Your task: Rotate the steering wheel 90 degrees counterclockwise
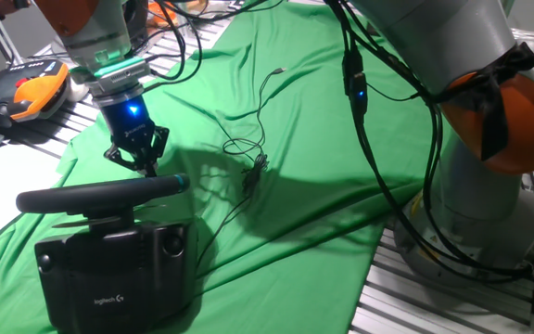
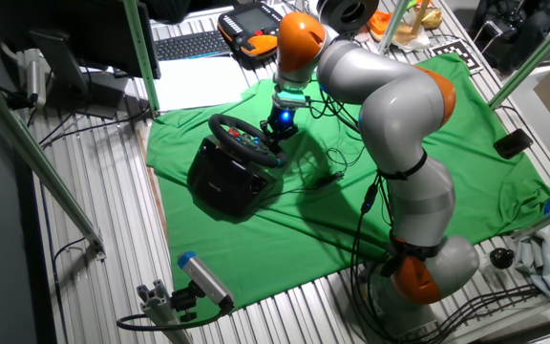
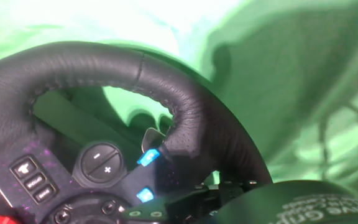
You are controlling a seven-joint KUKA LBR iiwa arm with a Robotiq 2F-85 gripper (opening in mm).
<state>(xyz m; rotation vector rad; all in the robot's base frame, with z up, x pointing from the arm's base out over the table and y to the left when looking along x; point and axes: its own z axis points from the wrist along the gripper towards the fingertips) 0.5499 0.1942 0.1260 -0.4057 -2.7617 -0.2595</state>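
One fixed view stands low and near, behind the steering wheel (image 1: 100, 196), looking across the green cloth (image 1: 276, 176). The other fixed view looks down from high and far. Both share the wheel. The hand view is very close to the rim.

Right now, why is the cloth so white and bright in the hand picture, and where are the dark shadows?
In the hand view, glare washes the green cloth nearly white at the top, and the steering wheel stays sharp. In one fixed view, the gripper and arm cast dark shadows on the cloth. In the other fixed view, light is even, with shadow beside the base.
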